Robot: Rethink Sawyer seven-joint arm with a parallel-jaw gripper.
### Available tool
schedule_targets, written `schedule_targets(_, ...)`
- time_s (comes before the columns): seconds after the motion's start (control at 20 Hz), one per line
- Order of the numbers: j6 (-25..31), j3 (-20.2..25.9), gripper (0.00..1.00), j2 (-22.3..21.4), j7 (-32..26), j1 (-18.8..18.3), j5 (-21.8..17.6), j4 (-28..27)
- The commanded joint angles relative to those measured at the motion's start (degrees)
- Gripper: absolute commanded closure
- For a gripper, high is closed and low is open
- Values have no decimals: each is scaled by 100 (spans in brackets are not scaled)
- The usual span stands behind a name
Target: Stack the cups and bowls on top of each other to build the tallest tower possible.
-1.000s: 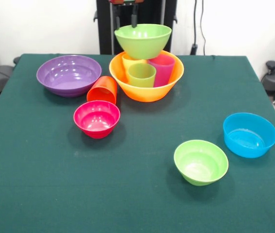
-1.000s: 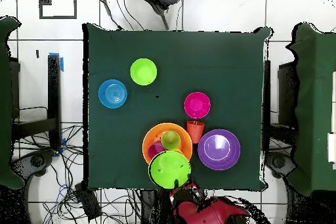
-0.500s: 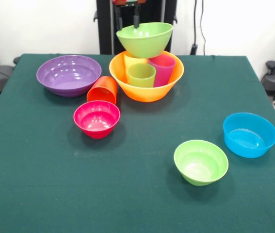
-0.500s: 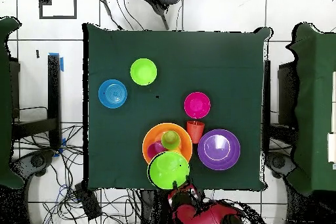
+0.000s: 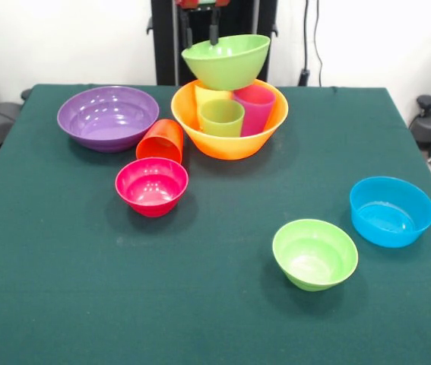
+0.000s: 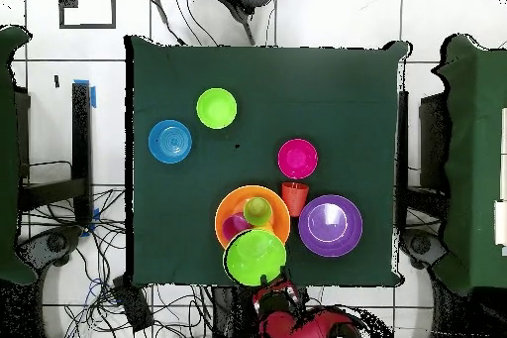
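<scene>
Front view shows me the gripper (image 5: pixel 200 23) at the top edge, its two dark fingers hanging apart with clear space between them, closed on nothing. The right-hand finger tip sits just at the far rim of the large light-green bowl (image 5: pixel 226 61); I cannot tell whether it touches. That bowl sits directly below and in front of the gripper, tilted slightly, resting on the yellow cup (image 5: pixel 204 94) and the magenta cup (image 5: pixel 255 108), which stand with the light-green cup (image 5: pixel 221 117) inside the large orange bowl (image 5: pixel 229 137).

Against the frame a second ago, the green bowl sits a little higher and has shifted toward the gripper, and the fingers reach lower; over the last half second almost nothing differs.

Forward of the gripper and off to one side lie the orange-red cup (image 5: pixel 160 141), tipped on its side, the purple bowl (image 5: pixel 107 116) and the pink-red bowl (image 5: pixel 152 185). The small green bowl (image 5: pixel 315 253) and blue bowl (image 5: pixel 391 211) sit close together, farthest from it.
</scene>
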Motion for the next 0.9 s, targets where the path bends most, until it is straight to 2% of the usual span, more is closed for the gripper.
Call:
schedule_targets(0.05,-246,-87,0,407,156,286,369,-661)
schedule_targets(0.5,-150,-256,0,13,228,391,324,-709)
schedule_targets(0.7,81,-185,0,-254,330,356,173,-747)
schedule_targets(0.9,50,-217,0,-296,324,369,201,-754)
